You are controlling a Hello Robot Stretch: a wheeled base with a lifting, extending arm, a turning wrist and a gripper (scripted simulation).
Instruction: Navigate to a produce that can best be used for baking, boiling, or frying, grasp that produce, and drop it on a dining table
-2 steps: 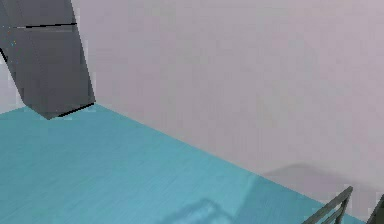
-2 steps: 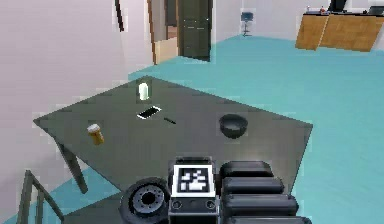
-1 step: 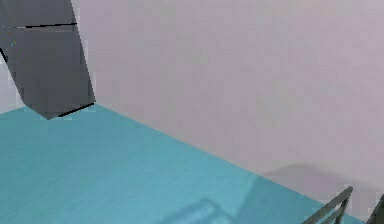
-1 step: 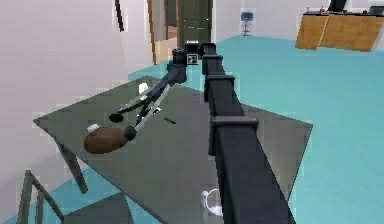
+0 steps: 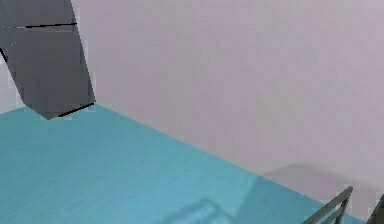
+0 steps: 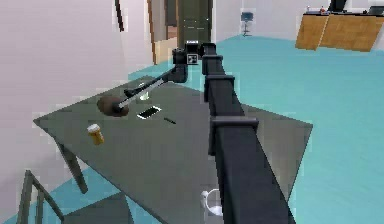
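Arm (image 6: 236,135) stretched over dark table (image 6: 170,160). Gripper (image 6: 127,98) at brown lump (image 6: 108,106) lying on tabletop. Whether fingers hold it, or how they stand: cannot tell.

No legible text, labels or numbers anywhere.

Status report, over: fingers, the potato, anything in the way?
Fingers reach the brown potato, which lies on the dark table. Cannot tell if held. Small orange bottle and phone close by.
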